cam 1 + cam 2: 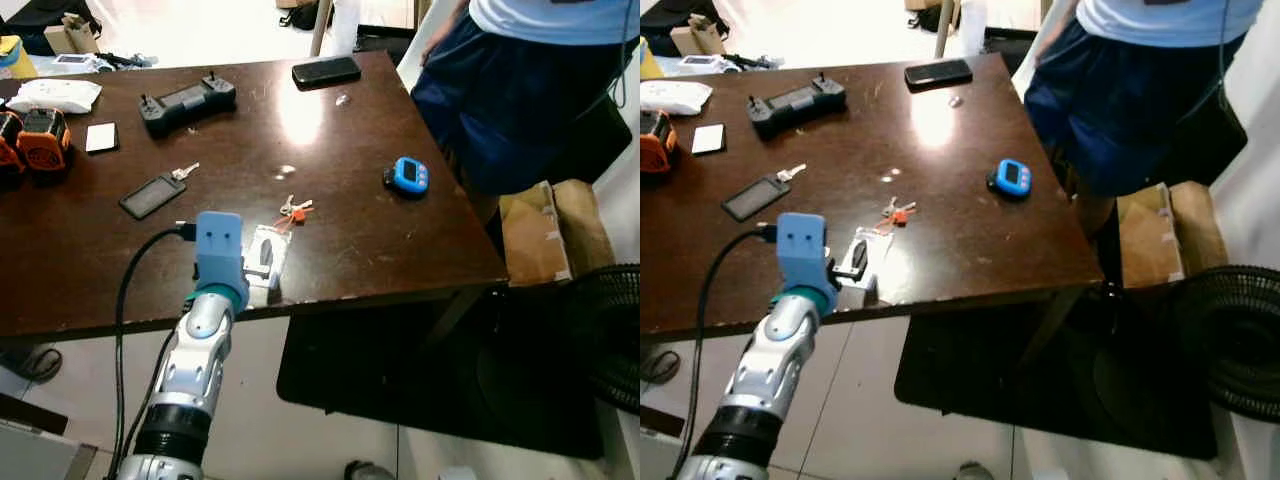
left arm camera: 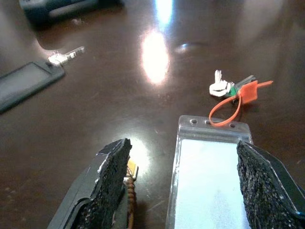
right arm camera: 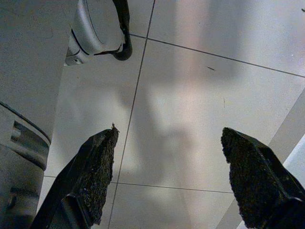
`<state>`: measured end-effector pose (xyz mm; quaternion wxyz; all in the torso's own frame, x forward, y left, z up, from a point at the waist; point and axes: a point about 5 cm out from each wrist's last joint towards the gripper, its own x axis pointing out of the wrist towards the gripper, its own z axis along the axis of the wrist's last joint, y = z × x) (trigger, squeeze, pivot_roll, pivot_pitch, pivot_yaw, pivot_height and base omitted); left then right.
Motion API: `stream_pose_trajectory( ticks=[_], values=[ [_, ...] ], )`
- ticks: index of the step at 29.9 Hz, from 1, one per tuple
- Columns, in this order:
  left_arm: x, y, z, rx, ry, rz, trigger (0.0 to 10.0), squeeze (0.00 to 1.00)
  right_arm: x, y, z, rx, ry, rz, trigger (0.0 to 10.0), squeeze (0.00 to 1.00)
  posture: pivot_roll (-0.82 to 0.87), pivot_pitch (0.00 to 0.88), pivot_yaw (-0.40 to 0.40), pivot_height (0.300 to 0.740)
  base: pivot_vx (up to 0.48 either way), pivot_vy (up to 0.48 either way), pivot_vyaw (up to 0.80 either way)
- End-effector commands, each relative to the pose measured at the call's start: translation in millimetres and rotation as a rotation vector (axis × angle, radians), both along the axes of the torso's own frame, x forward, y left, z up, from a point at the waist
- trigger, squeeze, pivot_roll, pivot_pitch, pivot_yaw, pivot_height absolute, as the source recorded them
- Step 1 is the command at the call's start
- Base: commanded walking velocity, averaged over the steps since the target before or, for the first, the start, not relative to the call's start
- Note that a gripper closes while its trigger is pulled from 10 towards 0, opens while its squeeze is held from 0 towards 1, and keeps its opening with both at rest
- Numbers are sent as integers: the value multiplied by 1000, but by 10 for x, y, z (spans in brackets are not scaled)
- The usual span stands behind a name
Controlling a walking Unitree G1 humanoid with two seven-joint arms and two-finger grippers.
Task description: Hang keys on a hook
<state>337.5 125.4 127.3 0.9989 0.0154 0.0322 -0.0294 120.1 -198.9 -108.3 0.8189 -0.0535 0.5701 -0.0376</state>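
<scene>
Keys (image 2: 228,88) with an orange tag lie flat on the dark counter (image 1: 350,150), just beyond the left gripper (image 2: 178,186) and not touched by it. The left fingers (image 2: 108,181) are spread wide and hold nothing; a clear plastic badge holder (image 2: 209,181) lies on the counter between them, near the front edge. Further out to the robot's left lies a black card holder (image 1: 152,195) with a single silver key (image 1: 184,172) at its end. Toward the far side are a black controller (image 1: 187,102) and a black phone (image 1: 326,71); a blue timer (image 1: 407,175) sits to the right. A person in dark blue shorts (image 1: 510,90) stands at the counter's far right corner. The right gripper (image 3: 171,176) hangs over tiled floor (image 3: 190,95), fingers spread, empty.
</scene>
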Motion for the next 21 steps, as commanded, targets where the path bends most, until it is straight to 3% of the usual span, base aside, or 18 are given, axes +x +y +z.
stream_pose_trajectory(
  ticks=[1,5,21],
  values=[
    [16,13,-86,2,66,25,10000,0,18,126,-10,43,-14,10,10000,0,-57,119,95,740,0,0,0],
    [67,35,-89,23,109,61,10000,0,2,117,-13,44,-12,2,10000,0,-65,119,98,740,0,0,0],
    [64,142,-48,45,110,93,10000,0,-16,93,-16,37,-8,0,10000,0,-78,112,103,740,0,0,0]
  ],
)
